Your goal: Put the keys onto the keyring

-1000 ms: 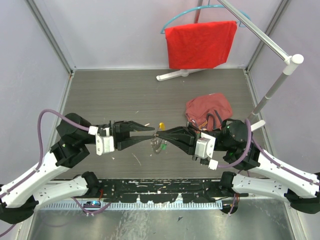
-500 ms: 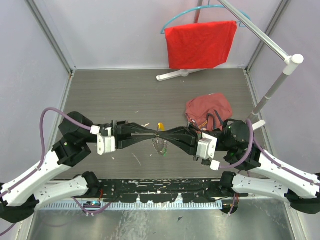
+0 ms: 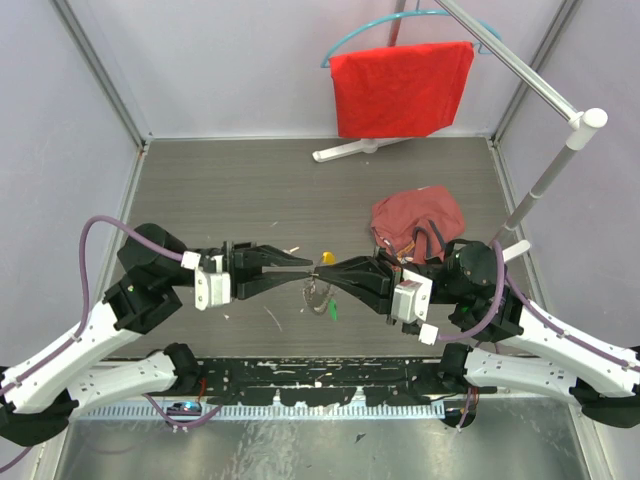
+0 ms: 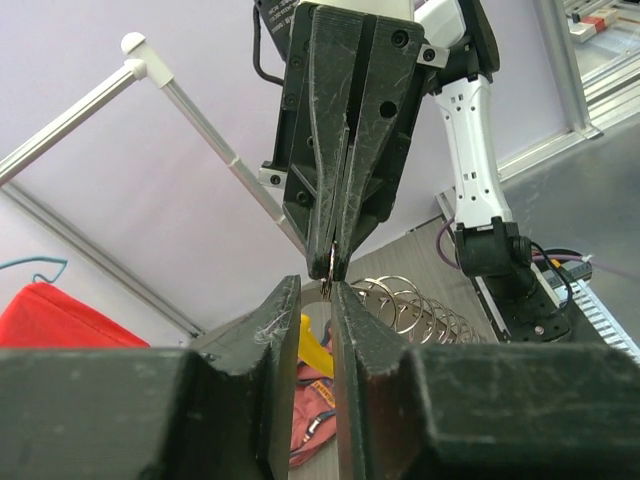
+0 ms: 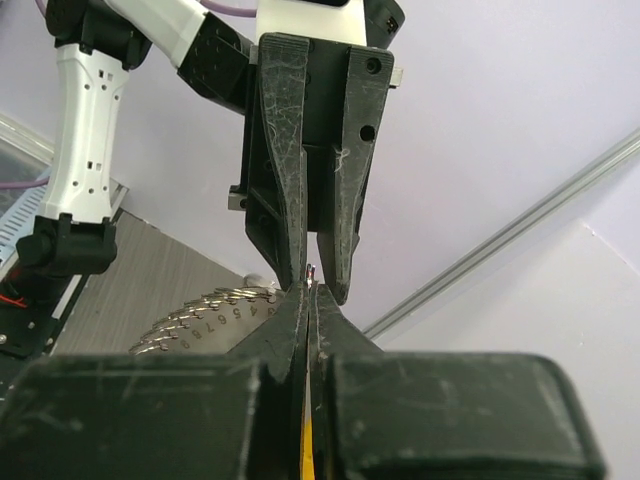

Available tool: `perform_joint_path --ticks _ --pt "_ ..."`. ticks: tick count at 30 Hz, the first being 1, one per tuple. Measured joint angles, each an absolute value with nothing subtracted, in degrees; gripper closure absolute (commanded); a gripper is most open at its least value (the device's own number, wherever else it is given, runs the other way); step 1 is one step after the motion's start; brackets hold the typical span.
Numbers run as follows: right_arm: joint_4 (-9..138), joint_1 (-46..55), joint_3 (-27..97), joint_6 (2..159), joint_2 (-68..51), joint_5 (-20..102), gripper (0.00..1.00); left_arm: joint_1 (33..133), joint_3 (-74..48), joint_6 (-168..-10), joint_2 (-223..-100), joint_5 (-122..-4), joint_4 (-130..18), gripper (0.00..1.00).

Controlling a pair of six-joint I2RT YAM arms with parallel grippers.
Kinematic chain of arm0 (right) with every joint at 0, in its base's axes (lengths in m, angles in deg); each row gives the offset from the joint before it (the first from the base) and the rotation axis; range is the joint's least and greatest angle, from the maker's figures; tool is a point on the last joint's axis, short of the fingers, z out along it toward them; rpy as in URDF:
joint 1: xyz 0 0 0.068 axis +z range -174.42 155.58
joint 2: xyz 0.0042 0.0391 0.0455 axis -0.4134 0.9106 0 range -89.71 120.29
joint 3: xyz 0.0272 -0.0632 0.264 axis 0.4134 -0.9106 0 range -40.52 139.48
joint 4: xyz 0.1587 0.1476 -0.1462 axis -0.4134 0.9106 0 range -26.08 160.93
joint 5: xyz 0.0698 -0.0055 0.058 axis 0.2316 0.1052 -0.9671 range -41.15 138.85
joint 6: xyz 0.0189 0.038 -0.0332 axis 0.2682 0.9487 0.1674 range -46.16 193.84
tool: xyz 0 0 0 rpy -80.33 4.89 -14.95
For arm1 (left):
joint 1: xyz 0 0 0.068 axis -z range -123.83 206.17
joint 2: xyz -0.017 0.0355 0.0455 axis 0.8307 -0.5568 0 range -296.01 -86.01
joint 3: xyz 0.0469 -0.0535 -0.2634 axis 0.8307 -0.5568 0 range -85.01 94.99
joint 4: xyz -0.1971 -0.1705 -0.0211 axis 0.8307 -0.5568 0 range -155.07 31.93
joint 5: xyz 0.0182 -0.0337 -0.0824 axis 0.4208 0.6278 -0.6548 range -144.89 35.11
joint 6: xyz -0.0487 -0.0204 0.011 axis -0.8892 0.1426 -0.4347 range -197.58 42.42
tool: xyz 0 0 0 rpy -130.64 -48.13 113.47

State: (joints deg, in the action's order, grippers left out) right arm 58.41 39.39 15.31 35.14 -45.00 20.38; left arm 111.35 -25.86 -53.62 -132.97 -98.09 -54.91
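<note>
1. My left gripper (image 3: 305,266): fingers slightly apart, tips meeting the right's. I cannot tell whether they grip anything.
2. keyring (image 3: 318,292): hangs below the two tips, with the green key (image 3: 332,311) at its lower end.
3. My right gripper (image 3: 324,270): fingers pressed together, pinching the keyring's top.

We see the left arm (image 3: 90,335) and right arm (image 3: 550,345) stretched inward, left pincer (image 3: 306,268) and right pincer (image 3: 322,272) nose to nose at centre, left jaws a sliver apart, right jaws pressed tight together
</note>
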Motion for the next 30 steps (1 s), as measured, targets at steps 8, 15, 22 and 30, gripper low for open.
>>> perform_joint_path --ticks 8,15,22,30 --pt "60.2 39.39 15.42 34.53 -44.81 20.53 0.99 111.37 -25.86 -53.14 -132.27 -97.94 -55.61 0.74" --pt "60.99 39.37 15.44 34.46 -44.7 20.69 0.99 111.35 -25.64 -53.16 -132.76 -98.72 -55.59 0.72" --pt "60.92 39.39 15.42 34.53 -45.27 20.69 0.99 111.35 -25.53 -52.94 -132.95 -98.9 -55.59 0.67" --pt "60.79 39.39 15.42 34.53 -46.29 20.66 0.99 111.37 -25.53 -52.52 -132.93 -98.88 -55.57 0.78"
